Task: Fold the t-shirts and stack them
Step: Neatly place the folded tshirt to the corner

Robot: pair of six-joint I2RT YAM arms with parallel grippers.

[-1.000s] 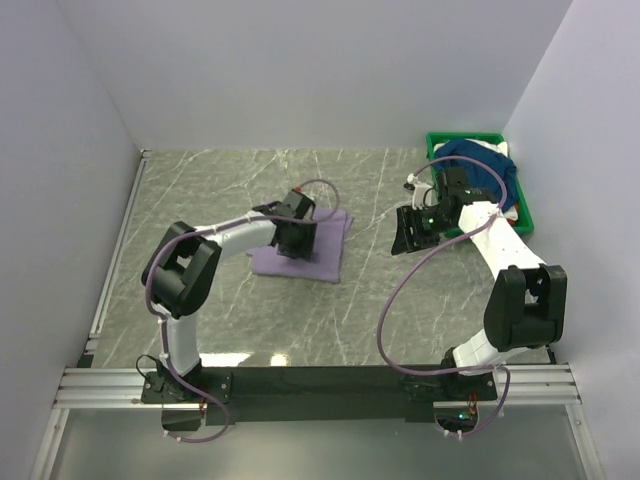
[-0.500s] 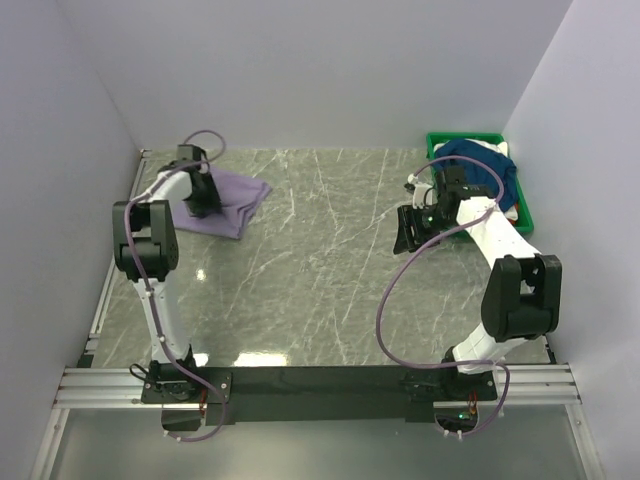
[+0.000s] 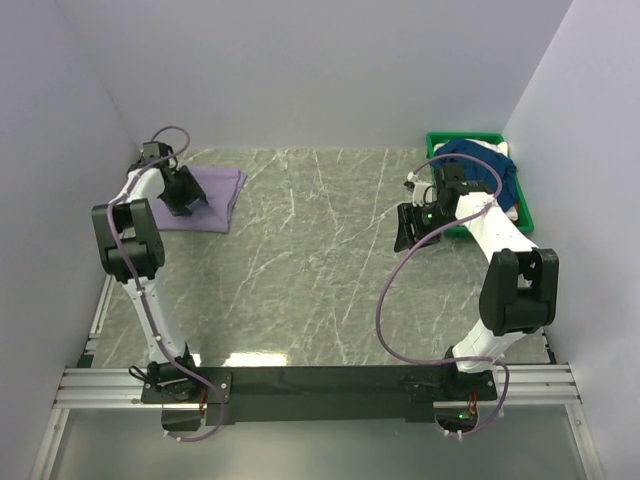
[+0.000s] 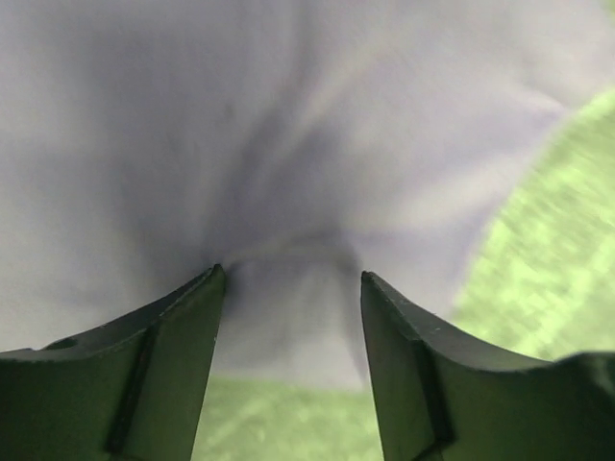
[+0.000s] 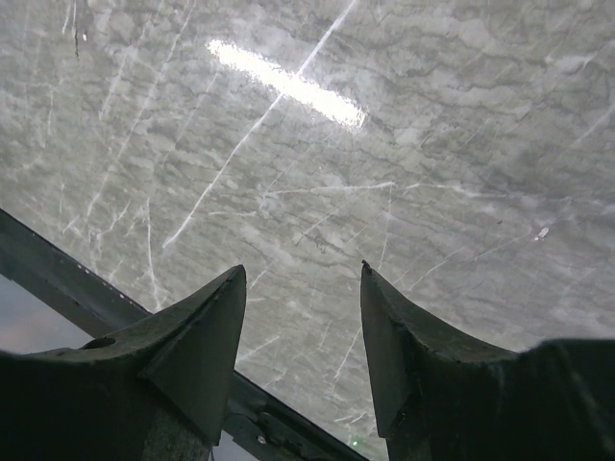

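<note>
Marble tabletop (image 3: 320, 260): lavender cloth (image 3: 215, 190) lay at 10 o'clock, looked limp, light; best grabbed by a hem. L gripper (image 4: 290, 272) jaws spread on it; R gripper (image 5: 302, 267) spread, empty.

1. This is a robotics lab test booth, not a home or a shop.
2. Two white-and-black robot arms, the left arm (image 3: 125, 235) and the right arm (image 3: 500, 250), are bolted side by side to a metal rail (image 3: 100, 385) at the near edge of a table (image 3: 320, 250).
3. Purple cables (image 3: 385, 300) loop loosely from the arms.
4. Plain pale walls (image 3: 320, 70) close the table in on three sides.
5. The table has a grey marble-look top, with a green plastic bin (image 3: 465, 137) in its far right corner.
</note>
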